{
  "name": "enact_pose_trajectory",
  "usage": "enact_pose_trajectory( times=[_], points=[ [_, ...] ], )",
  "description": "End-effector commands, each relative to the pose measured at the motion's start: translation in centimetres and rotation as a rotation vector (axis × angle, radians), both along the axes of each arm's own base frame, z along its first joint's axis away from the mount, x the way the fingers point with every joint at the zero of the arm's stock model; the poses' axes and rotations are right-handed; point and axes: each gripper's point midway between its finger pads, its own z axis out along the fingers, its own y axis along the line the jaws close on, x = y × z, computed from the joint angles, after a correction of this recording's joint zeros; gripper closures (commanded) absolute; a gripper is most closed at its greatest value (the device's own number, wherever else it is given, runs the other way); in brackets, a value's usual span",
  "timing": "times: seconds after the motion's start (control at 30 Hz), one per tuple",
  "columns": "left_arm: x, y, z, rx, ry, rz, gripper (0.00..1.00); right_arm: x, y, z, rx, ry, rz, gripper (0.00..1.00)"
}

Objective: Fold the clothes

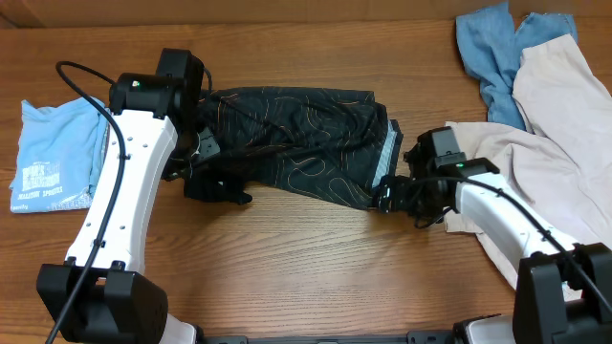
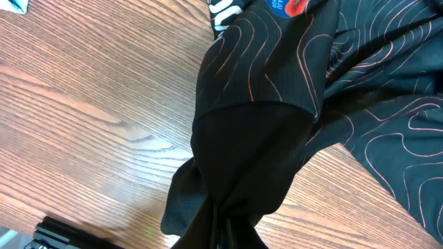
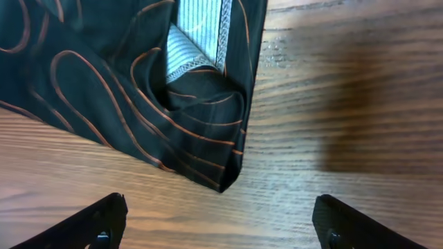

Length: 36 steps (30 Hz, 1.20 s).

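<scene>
The black garment with thin orange contour lines [image 1: 296, 134] lies bunched across the table's middle. My left gripper [image 1: 206, 158] is at its left end and is shut on a gathered fold of the black fabric [image 2: 235, 173], which fills the left wrist view; the fingertips show in front of the cloth. A red label and white lettering show at the top of that view [image 2: 294, 7]. My right gripper [image 3: 218, 214] is open and empty, just short of the garment's right lower corner [image 3: 225, 181], where a grey striped lining [image 3: 190, 48] shows.
A folded light blue shirt with white print [image 1: 57, 153] lies at the far left. A beige garment [image 1: 545, 143] and a blue one [image 1: 492, 53] are piled at the right. Bare wood table [image 1: 316, 268] lies in front.
</scene>
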Motion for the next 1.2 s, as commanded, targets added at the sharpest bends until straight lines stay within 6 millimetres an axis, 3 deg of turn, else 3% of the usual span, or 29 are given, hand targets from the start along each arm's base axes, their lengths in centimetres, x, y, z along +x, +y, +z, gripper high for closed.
enact_pose_trajectory(
  times=[0.0,0.13,0.43,0.8,1.0,1.07,1.17],
  points=[
    [0.2,0.3,0.7,0.022,-0.019,-0.013,0.96,0.1,-0.2,-0.5,-0.071,-0.036,0.041,0.13],
    [0.1,0.3,0.7,0.022,-0.016,-0.013,0.96,0.2,1.0,-0.9,-0.069,-0.074,0.087,0.17],
    [0.1,0.3,0.7,0.022,-0.016,-0.014,0.96,0.7,0.9,-2.5,-0.096,-0.096,0.092,0.24],
    [0.0,0.3,0.7,0.022,-0.012,-0.014,0.96,6.3,0.8,1.4,-0.184,-0.31,0.18,0.25],
    [0.0,0.3,0.7,0.019,-0.011,-0.013,0.96,5.3,2.9,1.1,-0.133,-0.289,0.246,0.28],
    [0.0,0.3,0.7,0.019,-0.011,-0.013,0.96,4.5,4.1,0.2,-0.151,-0.277,0.311,0.27],
    [0.0,0.2,0.7,0.019,-0.011,-0.013,0.96,4.1,4.1,-1.2,-0.216,-0.25,0.32,0.26]
  ],
)
